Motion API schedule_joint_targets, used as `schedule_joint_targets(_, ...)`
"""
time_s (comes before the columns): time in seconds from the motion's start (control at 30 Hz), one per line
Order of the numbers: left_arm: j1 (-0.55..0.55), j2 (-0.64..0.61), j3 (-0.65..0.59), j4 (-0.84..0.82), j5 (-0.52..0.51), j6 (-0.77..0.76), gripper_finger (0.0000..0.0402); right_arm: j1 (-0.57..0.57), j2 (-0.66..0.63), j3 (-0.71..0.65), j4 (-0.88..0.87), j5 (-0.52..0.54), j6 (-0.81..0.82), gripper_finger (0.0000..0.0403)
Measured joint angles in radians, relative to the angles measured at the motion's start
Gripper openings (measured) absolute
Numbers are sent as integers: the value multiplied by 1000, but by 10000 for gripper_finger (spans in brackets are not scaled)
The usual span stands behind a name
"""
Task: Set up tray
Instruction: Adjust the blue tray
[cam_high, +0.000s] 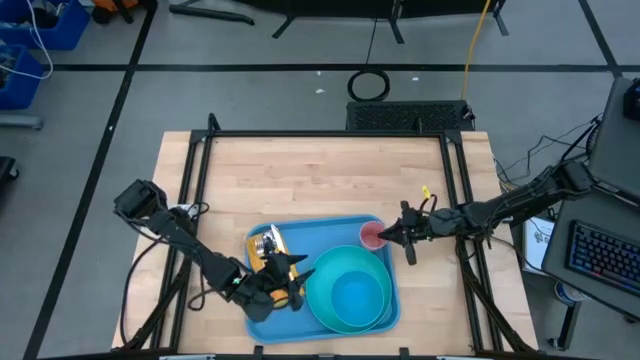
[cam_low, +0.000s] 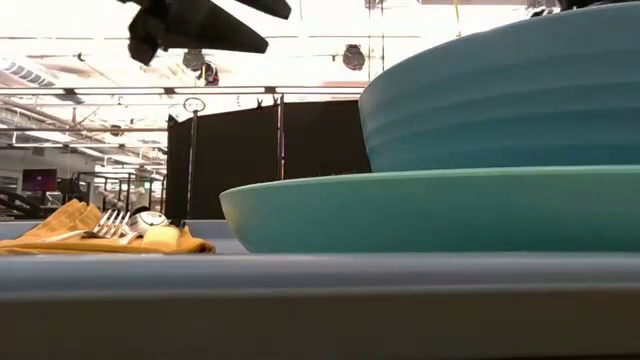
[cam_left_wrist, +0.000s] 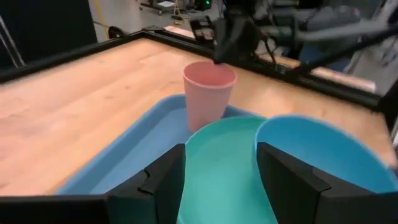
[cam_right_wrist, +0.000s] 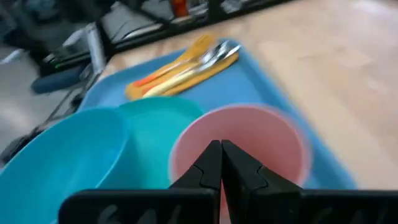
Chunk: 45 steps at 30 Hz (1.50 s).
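The blue tray (cam_high: 322, 234) lies at the table's near middle. On it are a turquoise plate (cam_high: 325, 270) with a blue bowl (cam_high: 358, 300) on top, a yellow napkin (cam_high: 268, 246) bearing cutlery at its left end, and an upright pink cup (cam_high: 371, 236) in its far right corner. My left gripper (cam_left_wrist: 221, 180) hovers open over the tray's near left part, beside the plate, with nothing between its fingers. My right gripper (cam_right_wrist: 221, 163) is shut and sits at the cup's rim (cam_left_wrist: 209, 66), coming from the table's right. My right gripper's shut fingertips (cam_right_wrist: 211, 163) are right over the pink cup's rim on its right side, nearly level. Whether they touch the rim, I cannot tell. The cup stands upright on the tray.
Bare wooden tabletop (cam_high: 320, 175) stretches beyond the tray toward the far edge. A black frame (cam_high: 330, 133) runs round the table's far and side edges. The plate and bowl fill the tray's near right part.
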<state>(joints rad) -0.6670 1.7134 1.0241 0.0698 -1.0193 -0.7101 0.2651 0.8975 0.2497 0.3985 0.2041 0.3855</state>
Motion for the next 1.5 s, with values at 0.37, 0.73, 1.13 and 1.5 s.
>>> schedule_joint_targets(0.37,59,0,0,109,284,-10,202,205,-122,2,-83,-75,167,0)
schedule_joint_targets(0.73,60,0,0,116,503,-6,203,403,-145,2,-335,33,578,0)
schedule_joint_targets(1.13,22,2,0,44,577,-83,202,560,310,216,-334,86,597,0)
schedule_joint_targets(1.5,17,2,0,-95,633,-201,143,593,484,269,-361,125,521,0)
